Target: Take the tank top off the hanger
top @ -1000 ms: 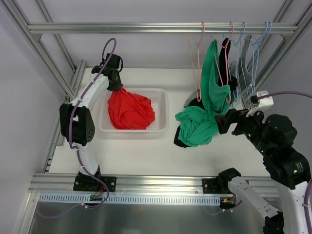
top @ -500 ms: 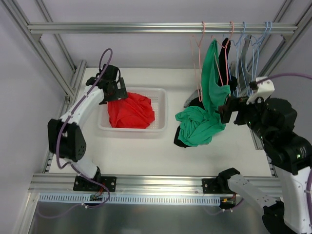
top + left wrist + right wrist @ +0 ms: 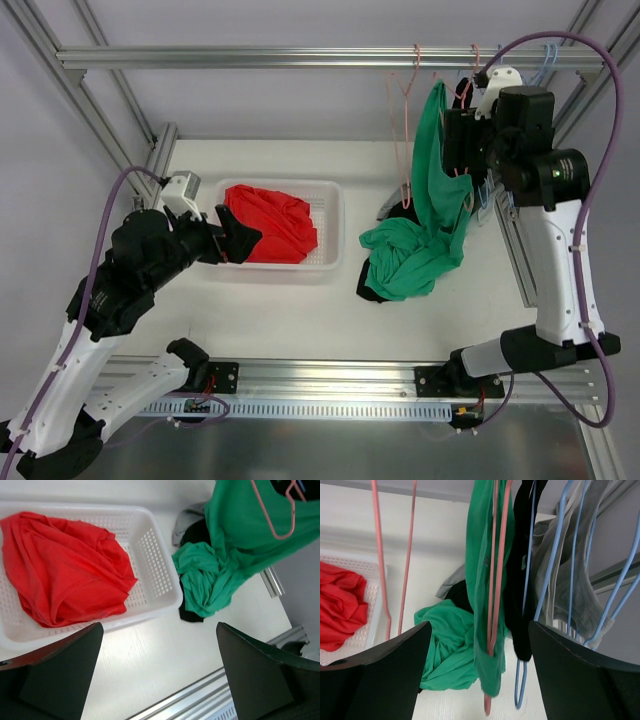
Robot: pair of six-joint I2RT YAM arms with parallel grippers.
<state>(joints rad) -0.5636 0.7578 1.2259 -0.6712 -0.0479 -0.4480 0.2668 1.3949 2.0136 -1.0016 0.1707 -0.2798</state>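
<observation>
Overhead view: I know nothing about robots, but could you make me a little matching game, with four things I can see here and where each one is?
Things:
1. red cloth
2. green tank top
3. leftmost pink hanger
4. black top

Places:
A. hanging on the rail with nothing on it
B. lying in the white basket
C. hanging, trailing down to the table
D. hanging right beside the blue hangers

Pairs: 1-B, 2-C, 3-A, 4-D
</observation>
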